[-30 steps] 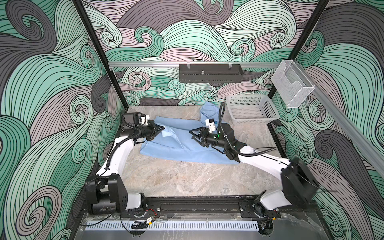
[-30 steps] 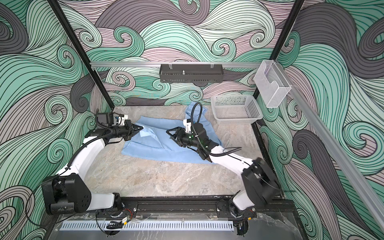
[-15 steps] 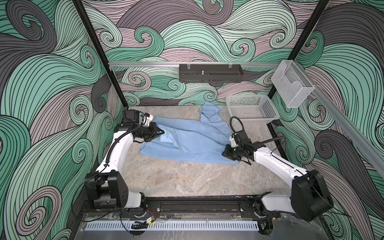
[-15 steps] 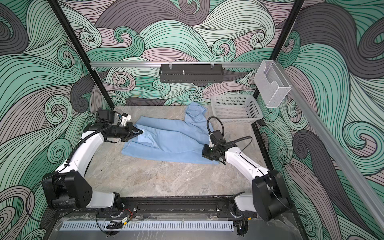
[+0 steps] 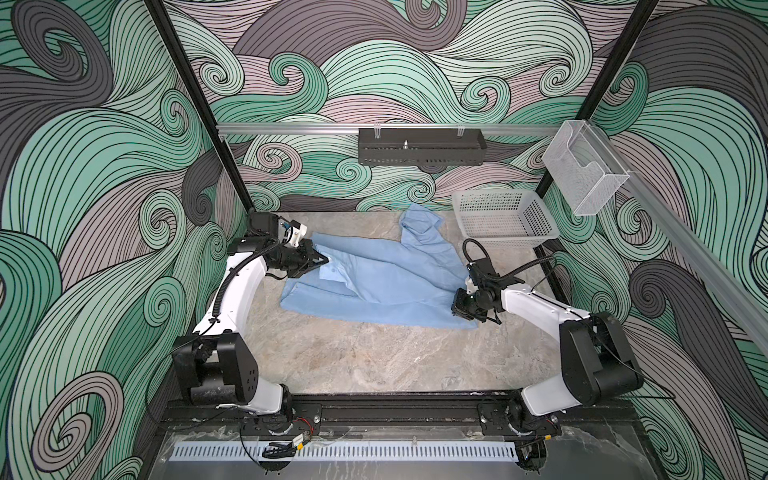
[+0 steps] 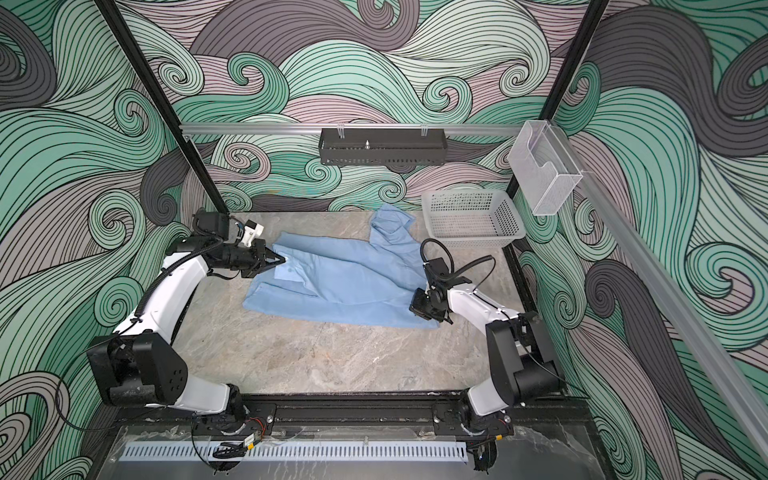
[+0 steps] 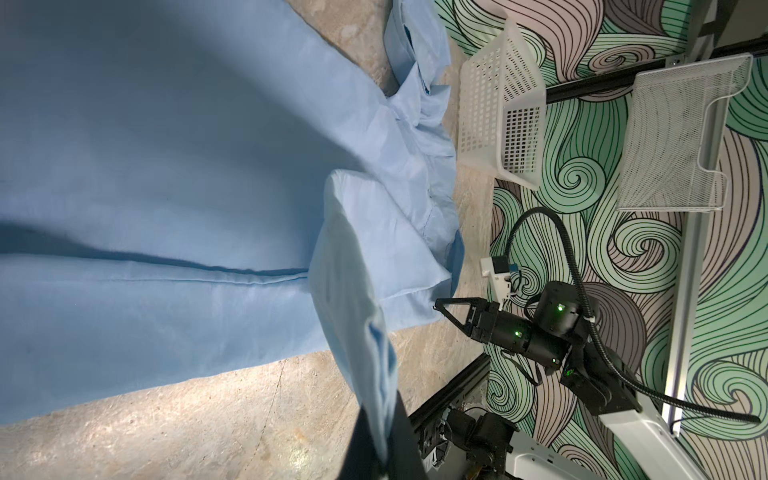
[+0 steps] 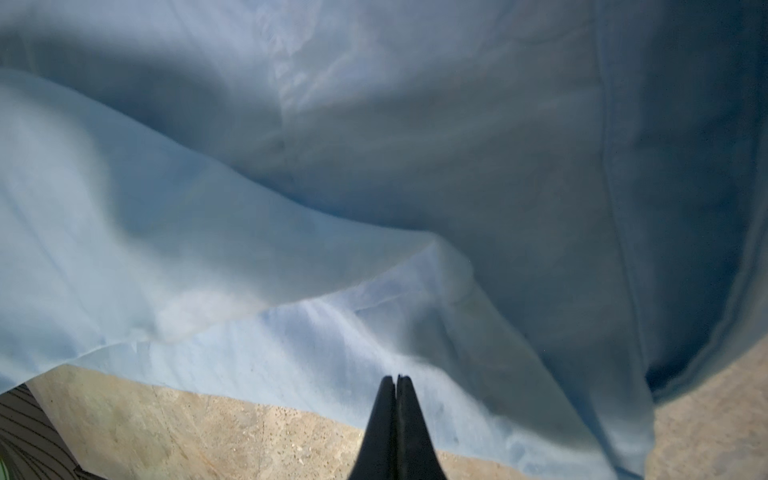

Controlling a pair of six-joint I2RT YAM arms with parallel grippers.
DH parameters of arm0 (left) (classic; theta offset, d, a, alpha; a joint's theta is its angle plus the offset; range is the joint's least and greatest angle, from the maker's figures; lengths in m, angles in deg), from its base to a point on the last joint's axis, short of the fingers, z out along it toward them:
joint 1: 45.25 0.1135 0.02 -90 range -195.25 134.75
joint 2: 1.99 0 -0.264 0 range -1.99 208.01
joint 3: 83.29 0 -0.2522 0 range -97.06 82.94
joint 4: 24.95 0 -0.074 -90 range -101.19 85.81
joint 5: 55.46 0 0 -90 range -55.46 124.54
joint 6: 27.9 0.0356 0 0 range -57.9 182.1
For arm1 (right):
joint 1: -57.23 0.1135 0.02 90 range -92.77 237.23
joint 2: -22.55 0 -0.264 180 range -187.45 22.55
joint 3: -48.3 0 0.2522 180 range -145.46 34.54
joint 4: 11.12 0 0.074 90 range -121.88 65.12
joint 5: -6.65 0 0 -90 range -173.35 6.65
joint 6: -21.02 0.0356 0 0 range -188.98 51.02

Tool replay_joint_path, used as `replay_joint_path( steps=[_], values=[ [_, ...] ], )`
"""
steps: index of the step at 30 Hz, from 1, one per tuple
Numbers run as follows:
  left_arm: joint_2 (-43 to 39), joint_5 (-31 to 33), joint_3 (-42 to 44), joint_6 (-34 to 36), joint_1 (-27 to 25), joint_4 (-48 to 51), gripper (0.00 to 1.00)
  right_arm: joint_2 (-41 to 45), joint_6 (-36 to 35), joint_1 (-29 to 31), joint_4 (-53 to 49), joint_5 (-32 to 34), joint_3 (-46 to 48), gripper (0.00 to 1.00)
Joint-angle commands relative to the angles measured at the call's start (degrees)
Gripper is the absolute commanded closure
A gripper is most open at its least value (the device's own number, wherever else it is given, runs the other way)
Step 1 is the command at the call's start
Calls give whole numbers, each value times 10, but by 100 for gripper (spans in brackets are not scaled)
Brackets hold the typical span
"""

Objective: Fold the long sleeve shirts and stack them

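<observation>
Shirt [image 5: 386, 286] — between left pincer [image 5: 326, 261], right pincer [image 7: 436, 306]

My left end effector [image 5: 322, 261] is clamped on the shirt [image 5: 386, 286], forearm stretched nearly level behind it. My right end effector [image 8: 397, 380] points down, its 2 fingers [image 8: 380, 419] pressed together, wrist bent, forearm trailing behind it. Whether cloth is pinched, I cannot tell.

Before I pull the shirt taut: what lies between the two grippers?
Only the light blue shirt, spread on the table from the left gripper to the right gripper; both top views show it.
</observation>
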Motion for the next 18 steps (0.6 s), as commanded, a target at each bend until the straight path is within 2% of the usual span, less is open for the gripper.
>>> replay_joint_path(
  steps=[1,4,7,12,18],
  values=[
    [11,12,-13,24,11,37,100,-27,-5,-20,6,20,0,98],
    [32,55,-25,48,24,79,100,-45,-10,-37,10,31,6,99],
    [53,129,-42,74,32,128,100,-52,-14,-56,11,35,15,100],
    [65,229,-38,85,39,136,100,-51,-18,-74,12,32,30,100],
    [99,291,-35,85,39,142,100,-46,-10,-78,11,30,36,100]
  ],
)
